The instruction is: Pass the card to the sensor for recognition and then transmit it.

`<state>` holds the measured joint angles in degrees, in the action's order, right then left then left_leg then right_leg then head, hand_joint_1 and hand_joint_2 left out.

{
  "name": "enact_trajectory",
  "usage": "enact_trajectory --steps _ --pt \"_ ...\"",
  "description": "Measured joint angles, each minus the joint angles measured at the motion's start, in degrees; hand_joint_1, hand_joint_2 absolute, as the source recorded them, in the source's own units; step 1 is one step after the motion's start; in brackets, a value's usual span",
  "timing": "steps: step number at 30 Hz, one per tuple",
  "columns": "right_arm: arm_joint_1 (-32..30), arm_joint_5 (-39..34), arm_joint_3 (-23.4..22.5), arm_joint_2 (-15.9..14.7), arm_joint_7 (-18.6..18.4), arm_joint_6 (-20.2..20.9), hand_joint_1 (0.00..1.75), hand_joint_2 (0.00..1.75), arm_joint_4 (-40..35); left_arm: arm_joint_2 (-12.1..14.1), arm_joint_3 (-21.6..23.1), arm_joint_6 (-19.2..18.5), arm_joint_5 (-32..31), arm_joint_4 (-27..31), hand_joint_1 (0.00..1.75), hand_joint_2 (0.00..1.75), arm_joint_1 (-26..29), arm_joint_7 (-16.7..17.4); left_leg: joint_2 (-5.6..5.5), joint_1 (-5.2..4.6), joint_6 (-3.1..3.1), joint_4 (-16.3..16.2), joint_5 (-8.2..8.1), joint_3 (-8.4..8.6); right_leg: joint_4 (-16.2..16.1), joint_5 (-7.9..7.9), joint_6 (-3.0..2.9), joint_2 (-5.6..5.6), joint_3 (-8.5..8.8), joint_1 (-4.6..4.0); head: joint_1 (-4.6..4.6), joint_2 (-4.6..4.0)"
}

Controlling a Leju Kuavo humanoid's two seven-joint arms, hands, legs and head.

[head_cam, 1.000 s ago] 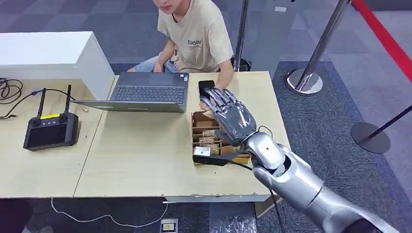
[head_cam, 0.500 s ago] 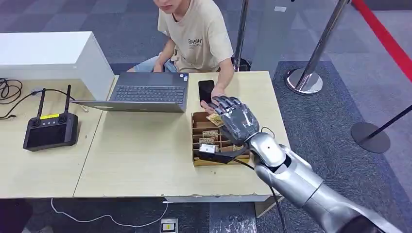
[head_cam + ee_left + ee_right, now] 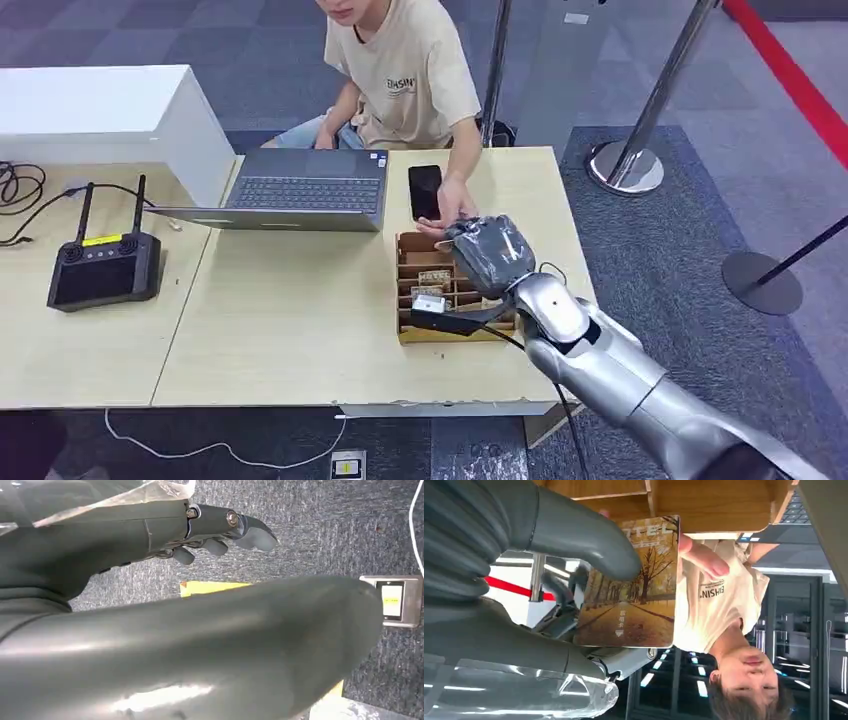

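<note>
At the far left we see a black controller on the neighbouring table, then an open laptop and a dark phone. Our left hand hangs over the carpet, fingers loosely curled around nothing. Over the wooden card box, our right hand grips the card between thumb and fingers, the person's hand touching its far edge.

Card corner under thumb
</note>
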<state>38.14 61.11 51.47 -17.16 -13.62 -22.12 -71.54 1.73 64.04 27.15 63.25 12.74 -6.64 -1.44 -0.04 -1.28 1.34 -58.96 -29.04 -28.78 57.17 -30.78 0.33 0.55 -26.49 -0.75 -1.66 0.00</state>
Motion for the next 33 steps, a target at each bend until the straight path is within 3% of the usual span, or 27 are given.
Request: enact_trajectory --steps 6,10,15,22,24,28,33 --pt "0.0 -0.4 0.0 0.0 0.6 -0.3 1.75 1.75 0.1 0.0 0.0 0.0 -0.1 0.0 0.0 0.0 0.0 0.0 0.0 0.0 0.0 0.0 0.0 -0.01 0.0 0.0 0.0 0.0 -0.01 0.0 0.02 0.0" --pt "-0.7 -3.7 -0.2 0.0 0.9 -2.9 1.75 1.75 -0.1 0.0 0.0 0.0 0.0 0.0 0.0 0.0 0.0 0.0 -0.01 0.0 0.0 0.0 0.0 0.0 0.0 0.0 0.0 0.0 0.0 0.0 0.02 0.0" --pt "-4.4 -20.0 -3.0 0.0 5.9 -9.5 1.75 1.75 -3.6 0.0 0.0 0.5 0.9 0.0 0.0 0.0 0.2 -0.4 -0.02 0.0 0.0 0.0 -0.01 0.0 0.0 0.0 0.0 0.0 -0.01 0.0 0.02 0.0" --pt "-7.1 -22.1 -6.2 0.0 6.9 -9.8 1.75 1.75 -7.4 0.0 0.0 0.5 1.1 -0.1 0.0 0.0 0.2 -0.5 0.0 0.0 0.0 0.0 0.0 0.01 0.0 0.0 0.0 0.0 -0.01 0.0 0.02 0.0" --pt "-8.0 -26.9 -7.1 0.0 8.9 -10.5 1.75 1.75 -8.5 0.0 0.0 0.6 1.5 -0.1 0.0 0.0 0.2 -0.7 -0.01 0.01 0.0 0.0 0.0 0.03 0.0 0.0 0.0 0.0 0.0 0.0 0.02 0.0" --pt "-12.5 -40.8 -11.0 -0.5 14.1 -13.1 1.75 1.75 -13.2 0.0 -0.1 1.4 2.7 -0.1 0.0 0.0 0.3 -0.8 -0.03 0.0 0.01 0.0 -0.01 0.04 0.0 -0.01 0.0 0.01 -0.01 0.01 0.02 0.0" --pt "-20.2 -40.0 -18.2 -3.7 11.9 -13.9 1.75 1.75 -17.9 0.0 -0.4 1.8 3.7 -0.2 0.0 0.0 0.5 -0.8 -0.06 -0.01 0.03 0.0 -0.03 -0.07 -0.1 -0.01 0.0 0.0 -0.04 0.01 0.02 0.0"
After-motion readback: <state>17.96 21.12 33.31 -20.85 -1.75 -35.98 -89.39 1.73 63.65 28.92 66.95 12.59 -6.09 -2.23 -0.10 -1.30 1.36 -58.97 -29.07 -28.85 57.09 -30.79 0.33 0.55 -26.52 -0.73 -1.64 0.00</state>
